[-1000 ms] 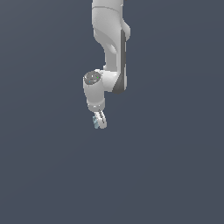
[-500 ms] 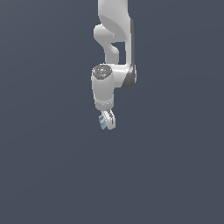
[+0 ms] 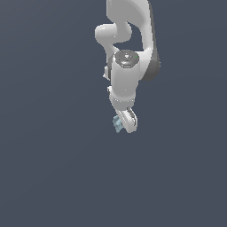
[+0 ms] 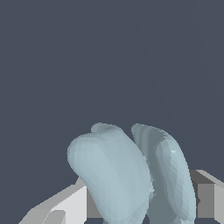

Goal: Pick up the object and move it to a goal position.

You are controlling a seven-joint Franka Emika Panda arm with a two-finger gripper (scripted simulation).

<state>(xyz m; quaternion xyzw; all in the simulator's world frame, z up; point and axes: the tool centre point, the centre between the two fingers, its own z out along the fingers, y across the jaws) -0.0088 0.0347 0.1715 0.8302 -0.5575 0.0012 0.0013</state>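
Note:
The object [image 3: 117, 124] is a small pale light-blue lumpy piece held at the tip of the white arm, in mid-air against the plain dark grey backdrop. My gripper [image 3: 124, 123] is shut on it, and only a bit of blue shows beside the white fingers [image 3: 130, 121] in the exterior view. Seen from the wrist, the object [image 4: 127, 175] fills the near field as two rounded lobes, with a grey-white finger [image 4: 65, 205] on one side and another finger [image 4: 205, 197] on the other side.
Only a flat dark grey surface shows around the arm in both views. The arm's white links [image 3: 128, 26] reach down from the exterior view's top edge.
The arm has moved toward the exterior view's right with the object still held, and the hand has turned so its round top cap faces the camera less.

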